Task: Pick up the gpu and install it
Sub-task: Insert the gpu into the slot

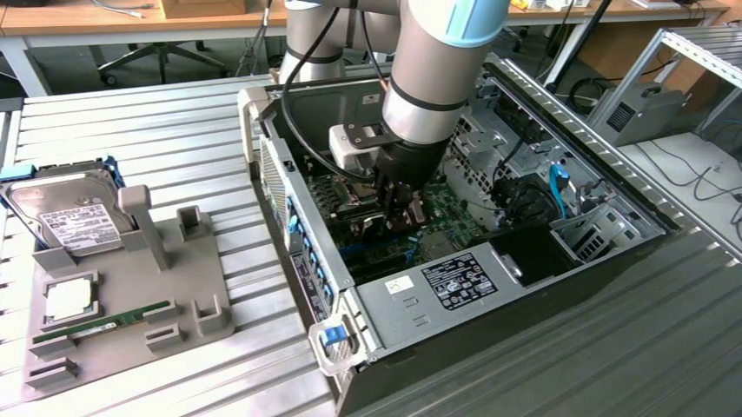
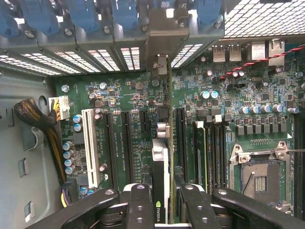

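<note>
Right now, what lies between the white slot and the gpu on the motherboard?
In the wrist view, bare black expansion slots lie between the white slot and the gpu, which the gripper holds edge-on.

The graphics card (image 2: 160, 167) has a thin green board, a black plastic part and a dull silver metal bracket. The motherboard (image 2: 128, 119) is matt green with shiny metal caps. The computer case (image 1: 394, 306) is smooth grey sheet metal. The table (image 1: 139, 130) is ribbed, dull metal. The holder (image 1: 128, 295) is matt grey plastic.
</note>
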`<control>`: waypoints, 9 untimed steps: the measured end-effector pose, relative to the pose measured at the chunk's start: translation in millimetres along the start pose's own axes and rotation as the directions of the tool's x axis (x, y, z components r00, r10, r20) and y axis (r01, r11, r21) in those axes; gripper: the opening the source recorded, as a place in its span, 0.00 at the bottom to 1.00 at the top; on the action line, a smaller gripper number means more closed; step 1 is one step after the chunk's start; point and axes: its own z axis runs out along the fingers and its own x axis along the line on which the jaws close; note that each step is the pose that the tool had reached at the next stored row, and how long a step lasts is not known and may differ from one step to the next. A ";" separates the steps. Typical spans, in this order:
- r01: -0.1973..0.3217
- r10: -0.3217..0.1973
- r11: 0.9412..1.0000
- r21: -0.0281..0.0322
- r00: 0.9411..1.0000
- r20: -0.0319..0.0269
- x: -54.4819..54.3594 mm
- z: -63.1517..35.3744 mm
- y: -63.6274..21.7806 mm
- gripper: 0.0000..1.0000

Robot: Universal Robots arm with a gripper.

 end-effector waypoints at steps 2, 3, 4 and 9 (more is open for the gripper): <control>0.000 0.000 1.000 0.000 1.000 0.000 0.0 0.0 0.0 0.27; 0.000 0.000 1.000 0.000 1.000 0.000 0.0 0.0 0.0 0.27; 0.000 0.000 1.000 0.000 1.000 0.000 0.0 0.0 0.0 0.27; 0.000 0.000 1.000 0.000 1.000 0.001 0.0 -0.1 0.0 0.27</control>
